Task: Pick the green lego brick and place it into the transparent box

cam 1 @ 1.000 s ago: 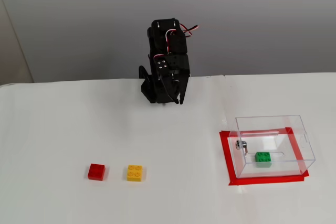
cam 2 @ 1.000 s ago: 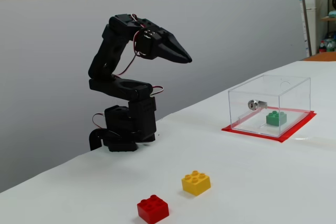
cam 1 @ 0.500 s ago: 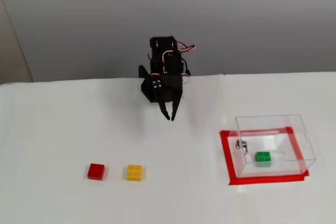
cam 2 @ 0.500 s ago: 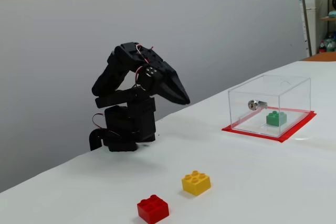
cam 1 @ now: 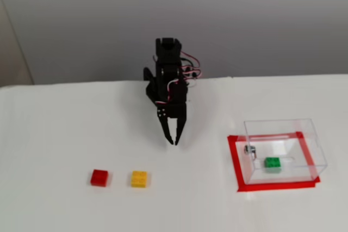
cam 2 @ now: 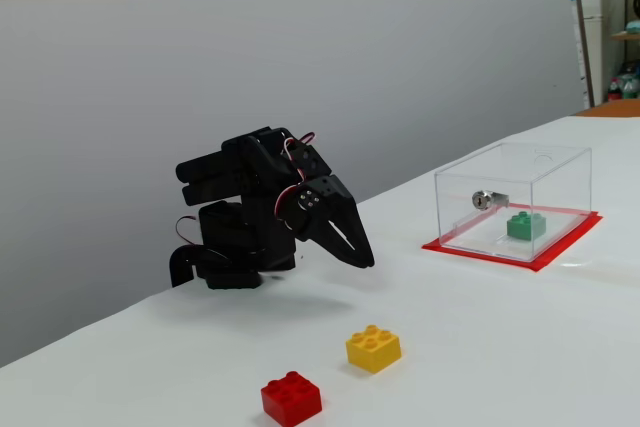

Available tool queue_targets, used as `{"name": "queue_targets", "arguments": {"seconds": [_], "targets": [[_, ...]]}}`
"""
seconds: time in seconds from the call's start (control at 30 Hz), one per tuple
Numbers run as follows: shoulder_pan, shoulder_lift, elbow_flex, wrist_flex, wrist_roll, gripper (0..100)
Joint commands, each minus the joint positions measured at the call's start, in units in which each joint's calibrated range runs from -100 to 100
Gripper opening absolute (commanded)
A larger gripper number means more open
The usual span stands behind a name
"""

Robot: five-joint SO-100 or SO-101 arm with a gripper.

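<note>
The green lego brick (cam 1: 272,162) (cam 2: 526,225) lies flat on the floor of the transparent box (cam 1: 280,126) (cam 2: 520,162), beside a small metal fitting (cam 1: 249,149) on the box wall. The box stands on a rectangle of red tape (cam 1: 234,161) at the right in both fixed views. My black gripper (cam 1: 174,143) (cam 2: 365,262) is well to the left of the box. It points down at the white table, hangs a little above it, and is shut with nothing in it.
A red brick (cam 1: 99,177) (cam 2: 291,398) and a yellow brick (cam 1: 139,179) (cam 2: 373,347) sit side by side on the table, nearer the front than the gripper. The arm's base (cam 2: 235,252) stands at the table's back edge against a grey wall.
The arm has folded down and reached forward. The gripper dropped from high up to just above the table. The green brick and the box have not moved.
</note>
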Motion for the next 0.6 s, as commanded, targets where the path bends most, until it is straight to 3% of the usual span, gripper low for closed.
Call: {"name": "queue_targets", "arguments": {"seconds": [0.0,0.37,0.57], "targets": [[0.5,-0.4,1.2,-0.4,0.1,1],[0.4,-0.5,-2.2,12.0,0.2,1],[-2.1,-0.5,-2.5,13.0,0.2,1]]}}
